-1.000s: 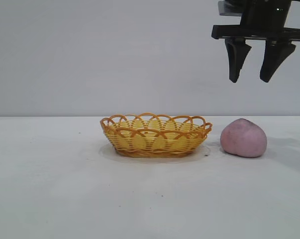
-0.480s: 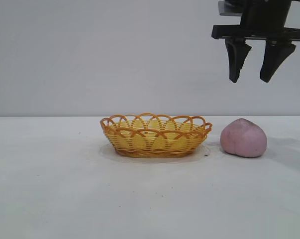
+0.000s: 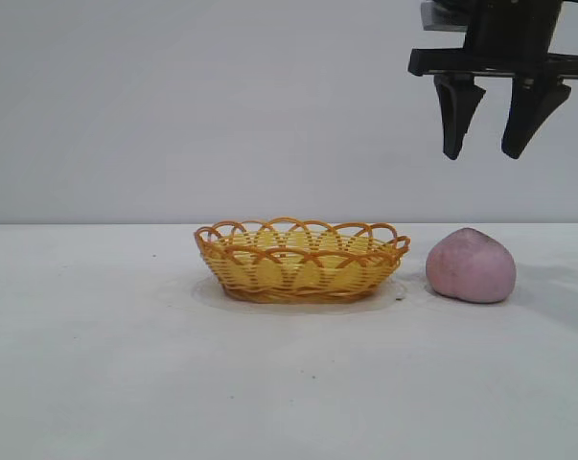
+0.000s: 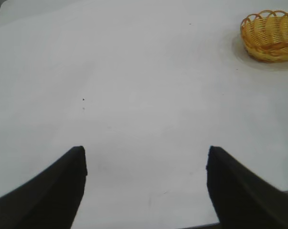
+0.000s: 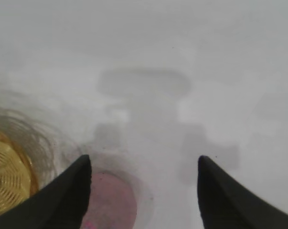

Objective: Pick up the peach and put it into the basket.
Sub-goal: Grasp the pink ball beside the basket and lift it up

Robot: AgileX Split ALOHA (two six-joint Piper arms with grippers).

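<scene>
The pink-mauve peach [image 3: 470,265] lies on the white table just right of the yellow-orange wicker basket [image 3: 302,260], a small gap between them. My right gripper [image 3: 484,151] hangs open high above the peach, slightly to its right, with nothing between its black fingers. In the right wrist view the peach [image 5: 112,200] shows far below beside one finger, with the basket [image 5: 7,179] at the picture's edge. The left gripper [image 4: 144,155] is open over bare table, away from the basket [image 4: 270,36], and is outside the exterior view.
The white table [image 3: 126,364] stretches wide to the left of the basket and in front of it. A plain grey wall stands behind. My right gripper's shadow [image 5: 144,83] falls on the table surface beyond the peach.
</scene>
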